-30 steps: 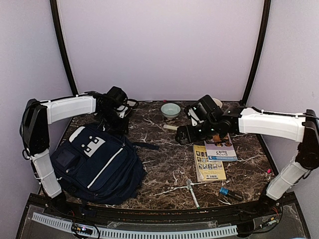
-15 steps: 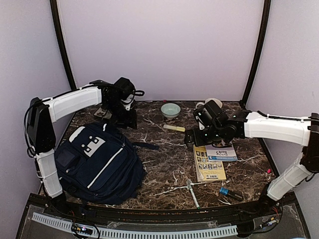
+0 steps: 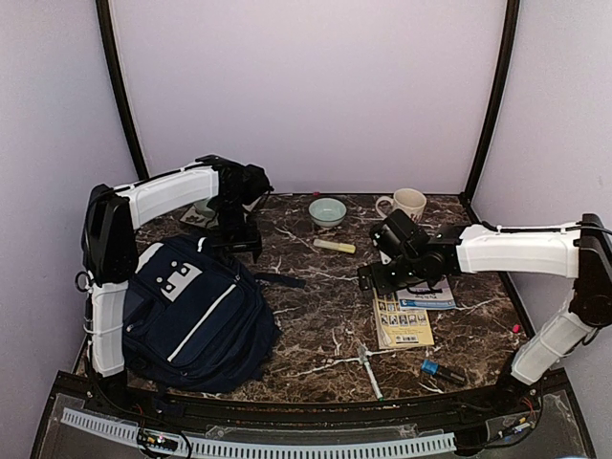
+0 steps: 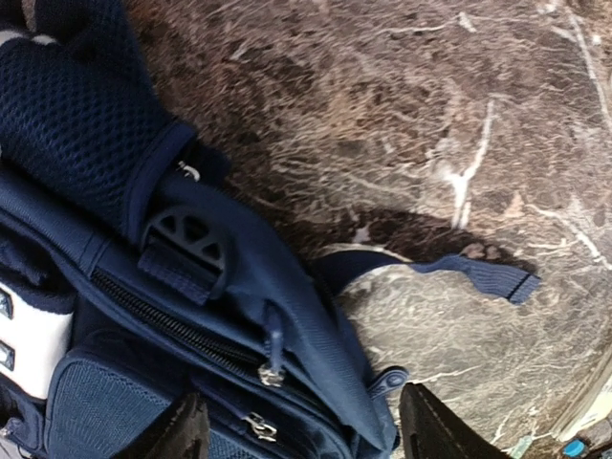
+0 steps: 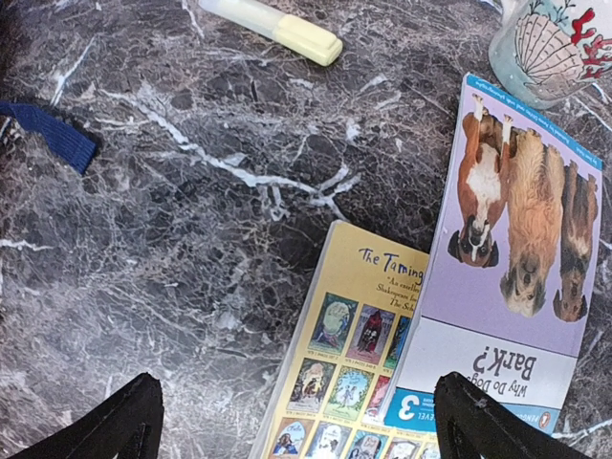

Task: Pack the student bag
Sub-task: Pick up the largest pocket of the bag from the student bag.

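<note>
Right pincer (image 5: 301, 416) hangs spread over two books (image 5: 507, 239) beside a mug (image 5: 550, 48); left pincer (image 4: 306, 428) spread above the student bag (image 4: 143, 287).

Directly beneath the left jaws, which stand apart, the student bag (image 4: 143, 287) fills the room, its zip pulls and buckle just below them; ahead of them the bench (image 4: 402, 115) is bare marble, crossed only by a loose blue strap (image 4: 478, 275); the right jaws gape wide over open bench that runs ahead to a yellow marker (image 5: 277, 29); a yellow book (image 5: 354, 344) and a purple book (image 5: 516, 249) lie overlapping under them on one side; beyond the books stands a mug (image 5: 550, 43); the strap end lies off to their other side.
</note>
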Controlling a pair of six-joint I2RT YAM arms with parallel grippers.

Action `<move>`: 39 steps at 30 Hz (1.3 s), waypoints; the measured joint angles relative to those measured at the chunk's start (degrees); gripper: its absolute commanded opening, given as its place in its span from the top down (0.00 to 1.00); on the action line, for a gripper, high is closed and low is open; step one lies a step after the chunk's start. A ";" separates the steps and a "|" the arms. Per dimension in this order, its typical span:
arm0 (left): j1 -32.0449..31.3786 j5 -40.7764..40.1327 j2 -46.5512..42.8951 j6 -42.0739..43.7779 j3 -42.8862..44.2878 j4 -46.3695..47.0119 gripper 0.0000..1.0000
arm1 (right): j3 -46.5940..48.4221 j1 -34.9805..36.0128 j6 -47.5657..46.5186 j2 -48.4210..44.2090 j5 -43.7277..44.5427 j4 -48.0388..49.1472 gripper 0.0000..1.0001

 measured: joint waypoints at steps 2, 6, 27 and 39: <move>0.00 -0.46 0.00 -1.29 -0.68 -0.59 0.29 | -0.96 0.00 -1.01 0.00 0.17 0.13 0.00; 0.00 0.59 0.04 -2.45 -3.85 1.73 0.36 | -1.25 0.00 -3.13 0.20 0.26 1.01 0.00; -0.17 3.32 0.50 -0.17 -9.38 7.58 1.00 | -5.51 0.00 -8.00 -3.96 -2.78 5.90 0.00; -2.40 10.36 -11.02 6.73 -21.46 19.58 1.00 | -10.36 0.33 -18.05 -9.92 -17.59 23.30 0.00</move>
